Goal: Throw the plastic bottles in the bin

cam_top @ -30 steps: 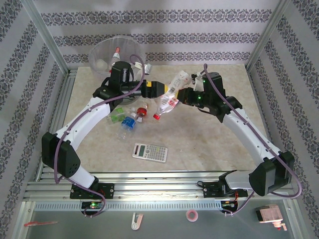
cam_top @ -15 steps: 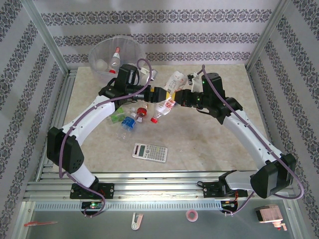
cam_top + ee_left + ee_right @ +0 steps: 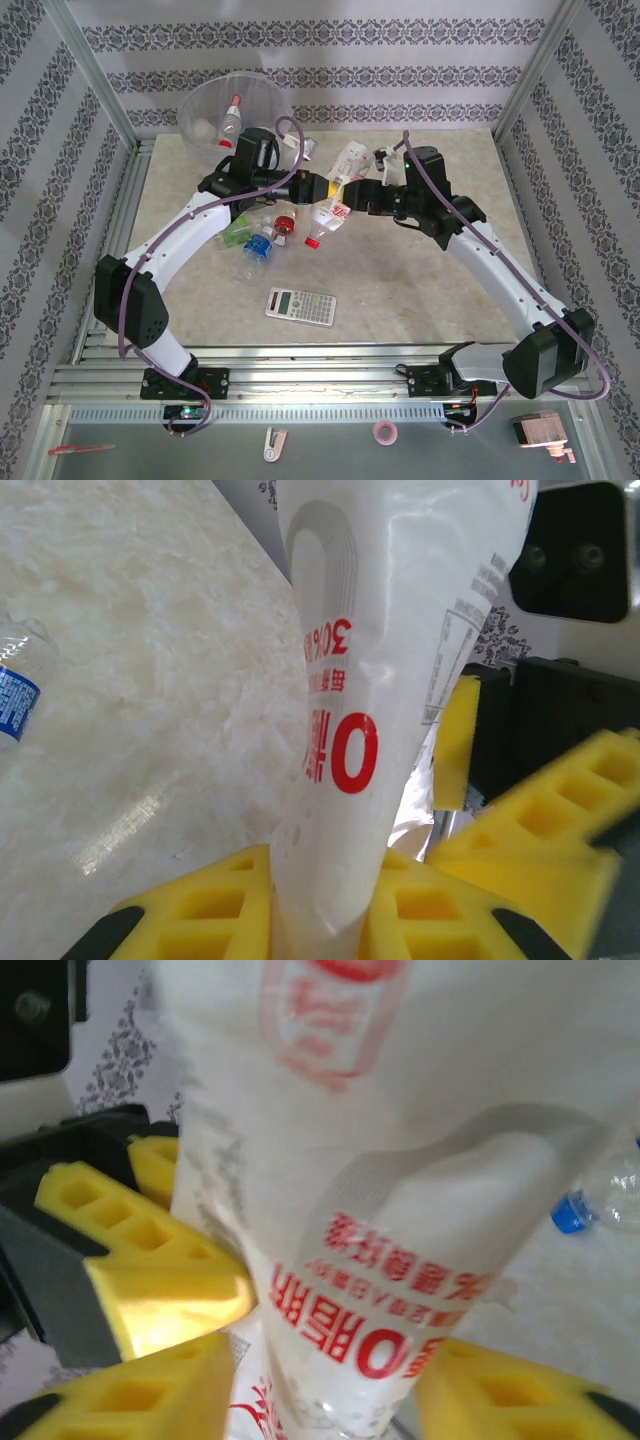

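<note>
Two grippers meet above mid-table on one white-labelled bottle (image 3: pixel 351 162). Of these, the left gripper (image 3: pixel 327 188) is clamped tight on it. The right gripper (image 3: pixel 364 194) flanks it with yellow pads (image 3: pixel 150 1400), but whether they press I cannot tell. At the far left corner, the bin (image 3: pixel 192 118) stands close to the wall, just beyond the left wrist. Some loose bottles (image 3: pixel 262 240) lie under the left forearm, with a calculator (image 3: pixel 301 305) nearer. Bare table (image 3: pixel 400 280) stretches right, towards the frame.

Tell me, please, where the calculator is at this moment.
In the top external view, the calculator lies left of centre, just below the blue-capped bottle in the picture.
</note>
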